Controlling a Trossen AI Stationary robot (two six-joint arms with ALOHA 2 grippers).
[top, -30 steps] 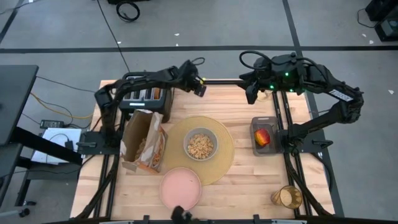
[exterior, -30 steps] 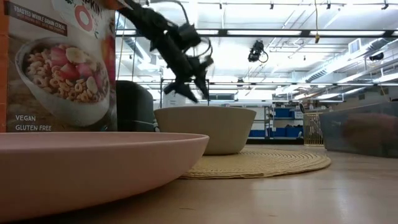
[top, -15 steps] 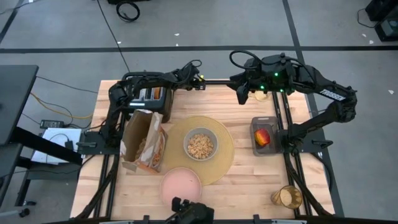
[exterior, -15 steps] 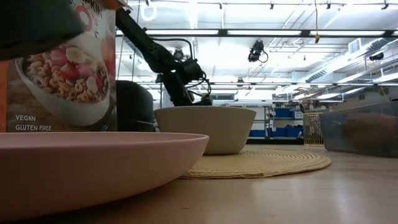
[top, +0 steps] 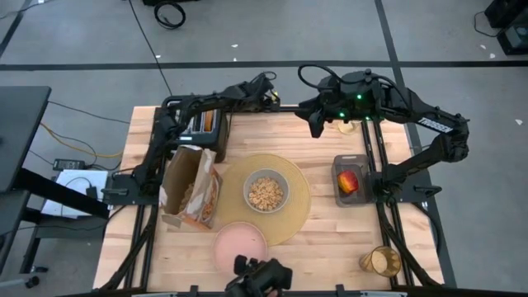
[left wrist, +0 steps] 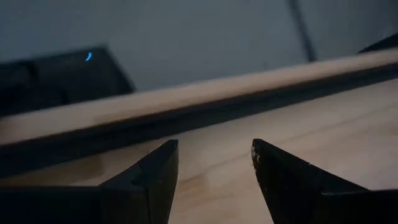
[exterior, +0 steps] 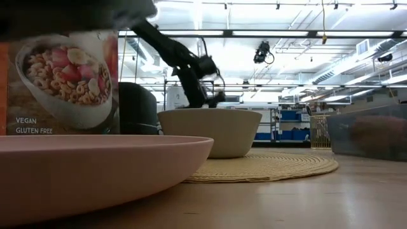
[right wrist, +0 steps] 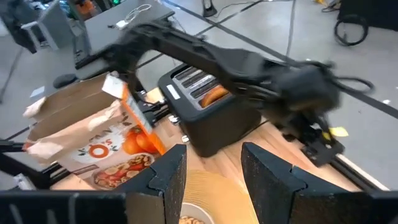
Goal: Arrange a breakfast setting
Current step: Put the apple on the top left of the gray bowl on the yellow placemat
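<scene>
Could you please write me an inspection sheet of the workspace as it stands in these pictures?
Surface: wooden table, bare wood along its near right part.
Job's things: bowl holding cereal on the round placemat; pink plate at the near edge; apple in a clear container; amber tumbler at the near right corner; toast in the black toaster.
Clutter: open cereal box standing left of the placemat.
Grippers: left gripper open and empty, low over the table's far edge; right gripper open and empty, raised near the far edge.
Cables: loops on the right arm; cords on the floor.
Surroundings: grey floor, shelving beyond.
</scene>
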